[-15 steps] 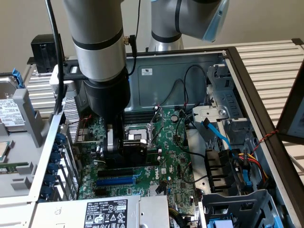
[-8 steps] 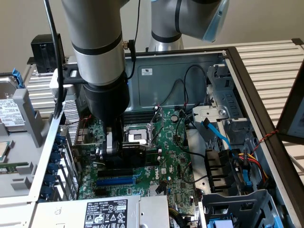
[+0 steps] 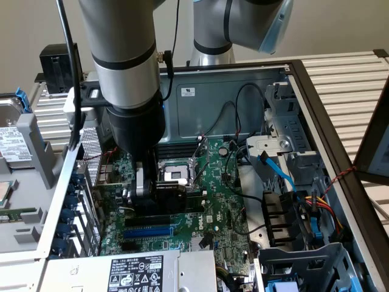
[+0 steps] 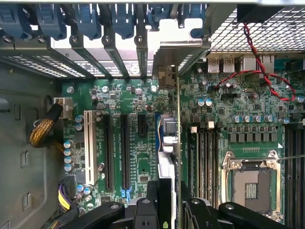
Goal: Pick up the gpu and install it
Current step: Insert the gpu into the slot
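At nine o'clock in the exterior view a grey metal hard drive with a white label lies outside the open grey steel computer case, and a plain pale wall stands behind at ten o'clock. Along the case's left wall runs a row of blue plastic card clips, with a grey power supply box bearing a black label at six o'clock. The silver and black robot arm comes down from twelve o'clock, and its black gripper is pinching the gpu, a small card with a black rectangular shroud. The card is held low over the large green motherboard, just beside the square silver processor socket; whether it sits in a slot I cannot tell. In the wrist view the black fingers flank the card's thin edge. Further on, at three o'clock, a blue flat cable crosses grey drive cages, and a pale slatted table surface stretches past the case at two o'clock
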Available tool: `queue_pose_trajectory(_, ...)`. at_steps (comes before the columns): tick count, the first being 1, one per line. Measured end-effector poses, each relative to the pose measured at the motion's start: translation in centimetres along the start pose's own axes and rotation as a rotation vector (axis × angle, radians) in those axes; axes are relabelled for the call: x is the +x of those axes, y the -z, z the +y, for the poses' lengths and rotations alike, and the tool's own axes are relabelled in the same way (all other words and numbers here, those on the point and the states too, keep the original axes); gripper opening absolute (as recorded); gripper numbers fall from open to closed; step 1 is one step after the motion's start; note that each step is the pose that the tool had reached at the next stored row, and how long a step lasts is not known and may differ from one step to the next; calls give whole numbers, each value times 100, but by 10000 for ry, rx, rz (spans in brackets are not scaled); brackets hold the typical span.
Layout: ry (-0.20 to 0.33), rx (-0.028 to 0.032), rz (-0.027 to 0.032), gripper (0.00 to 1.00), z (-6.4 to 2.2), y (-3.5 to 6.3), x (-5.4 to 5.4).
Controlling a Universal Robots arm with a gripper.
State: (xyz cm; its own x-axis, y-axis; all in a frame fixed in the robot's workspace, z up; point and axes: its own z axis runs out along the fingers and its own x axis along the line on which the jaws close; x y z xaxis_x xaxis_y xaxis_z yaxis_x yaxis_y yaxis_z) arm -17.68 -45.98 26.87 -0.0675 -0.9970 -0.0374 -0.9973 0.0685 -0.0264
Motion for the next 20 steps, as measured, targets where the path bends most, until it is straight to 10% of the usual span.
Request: queue_pose_trajectory(20,28,-5,1,27,-3,-42,67)
